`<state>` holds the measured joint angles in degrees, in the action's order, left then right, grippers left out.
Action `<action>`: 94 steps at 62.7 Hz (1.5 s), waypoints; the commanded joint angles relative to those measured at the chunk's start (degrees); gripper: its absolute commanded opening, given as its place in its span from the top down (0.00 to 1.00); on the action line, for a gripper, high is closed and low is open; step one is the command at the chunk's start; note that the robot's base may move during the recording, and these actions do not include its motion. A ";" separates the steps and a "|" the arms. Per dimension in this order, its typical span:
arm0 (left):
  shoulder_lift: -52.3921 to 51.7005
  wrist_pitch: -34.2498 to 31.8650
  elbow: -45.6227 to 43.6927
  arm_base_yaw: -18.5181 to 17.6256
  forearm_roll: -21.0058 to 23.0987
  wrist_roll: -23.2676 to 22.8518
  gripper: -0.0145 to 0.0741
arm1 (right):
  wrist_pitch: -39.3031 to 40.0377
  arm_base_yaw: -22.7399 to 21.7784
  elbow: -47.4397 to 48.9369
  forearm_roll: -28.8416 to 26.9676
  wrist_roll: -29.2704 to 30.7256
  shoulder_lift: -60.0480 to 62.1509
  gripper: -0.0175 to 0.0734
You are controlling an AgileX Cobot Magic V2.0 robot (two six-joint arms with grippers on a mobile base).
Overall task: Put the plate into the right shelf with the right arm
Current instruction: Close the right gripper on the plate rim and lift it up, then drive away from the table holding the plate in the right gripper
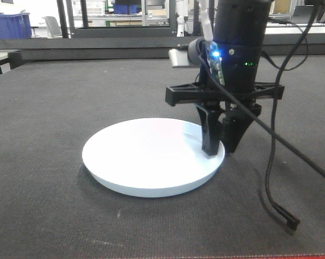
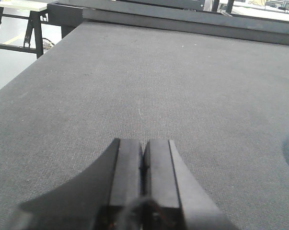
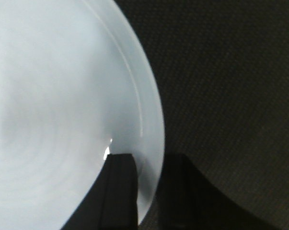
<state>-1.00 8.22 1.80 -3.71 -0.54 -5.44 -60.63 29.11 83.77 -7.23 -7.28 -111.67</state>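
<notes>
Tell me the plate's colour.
The plate is plain white; the exterior front-facing view shows it best.

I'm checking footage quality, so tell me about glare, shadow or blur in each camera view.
Front view: the plate is washed out, with a soft shadow on the mat along its near edge. Left wrist view: the left gripper is slightly soft and the plate at the right edge has a dark shadow beside it. Right wrist view: plate blurred, bluish, a small glint beside the right gripper.
</notes>
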 commanded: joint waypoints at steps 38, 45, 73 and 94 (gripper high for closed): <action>-0.24 -4.83 0.57 -0.38 0.13 -0.34 0.89 | -4.90 -0.26 1.91 9.19 -2.44 11.89 0.75; -0.24 -4.83 0.57 -0.38 0.13 -0.34 0.89 | -3.76 -0.18 1.85 9.31 -2.95 18.89 0.75; -0.24 -4.83 0.57 -0.38 0.13 -0.34 0.89 | 13.32 -0.18 -13.47 9.31 -2.95 56.70 0.75; -0.24 -4.83 0.57 -0.38 0.13 -0.34 0.89 | 35.65 -0.18 -38.49 9.71 -2.95 89.95 0.75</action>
<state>-1.00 8.22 1.80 -3.71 -0.54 -5.44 -36.50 29.11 49.11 1.55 -10.12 -28.39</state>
